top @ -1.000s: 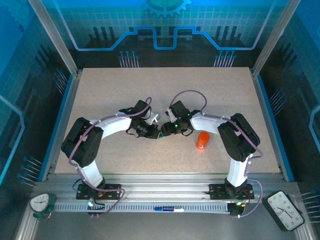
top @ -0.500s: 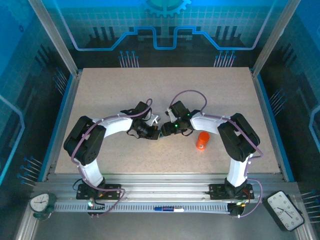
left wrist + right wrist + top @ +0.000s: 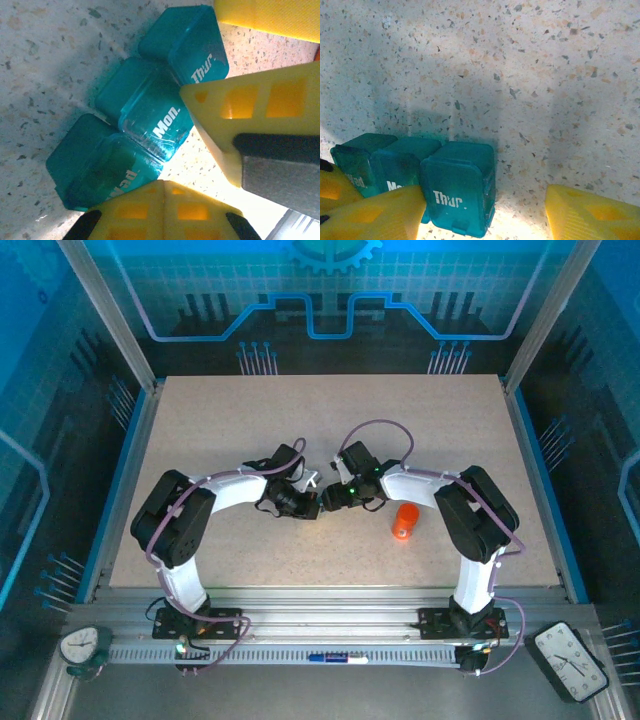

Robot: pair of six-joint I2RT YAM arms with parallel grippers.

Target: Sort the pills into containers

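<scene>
Much bare table (image 3: 300, 420) surrounds pill box (image 3: 150, 115); left hand (image 3: 200, 165) closed, right hand (image 3: 485, 210) parted.

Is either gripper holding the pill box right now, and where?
Cannot be told: the left gripper is shut at the Mon. lid edge of the pill box; the right gripper stands open around its Thur. end.

Far half of table (image 3: 330, 410) open — wide lanes L, R, back. Centre jammed: left gripper (image 3: 306, 506) and right gripper (image 3: 330, 502) nose to nose over pill box (image 3: 150, 120). Inside R arm's bend, orange bottle (image 3: 404, 522) narrows that lane. Beyond box — bare top. Small gap betw. box's Thur. end and one right-gripper finger (image 3: 590, 212).
</scene>
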